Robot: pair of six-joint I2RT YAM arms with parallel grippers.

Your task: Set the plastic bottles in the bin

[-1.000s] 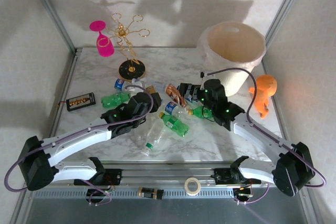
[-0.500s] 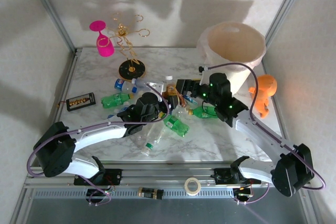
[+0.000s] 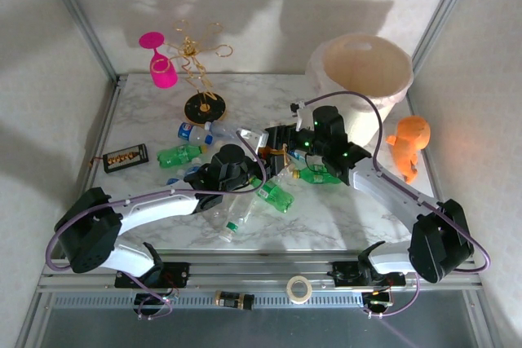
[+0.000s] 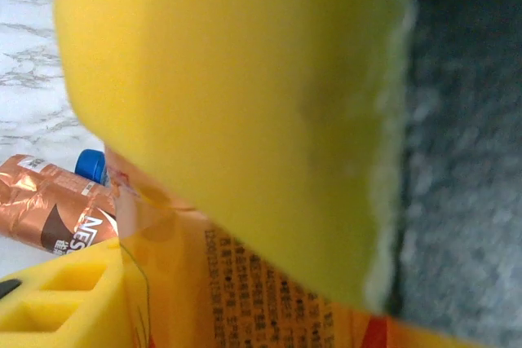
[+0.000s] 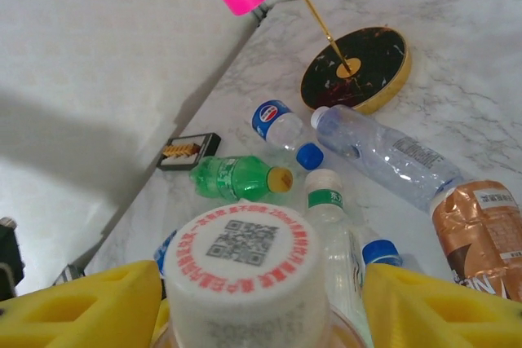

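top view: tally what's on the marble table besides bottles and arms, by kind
pink wine glass: 1
gold glass rack: 1
black studded box: 1
orange figure: 1
cream bin: 1
total: 5

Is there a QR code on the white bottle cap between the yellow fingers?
Yes, the white cap shows a black QR code ringed by red lettering in the right wrist view.

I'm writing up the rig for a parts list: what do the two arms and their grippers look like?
Both the left arm and right arm have white tubular links with black joint housings, each trailed by a looping purple cable. Small green lights glow near the right wrist. The fingers are yellow, with moulded hollows.
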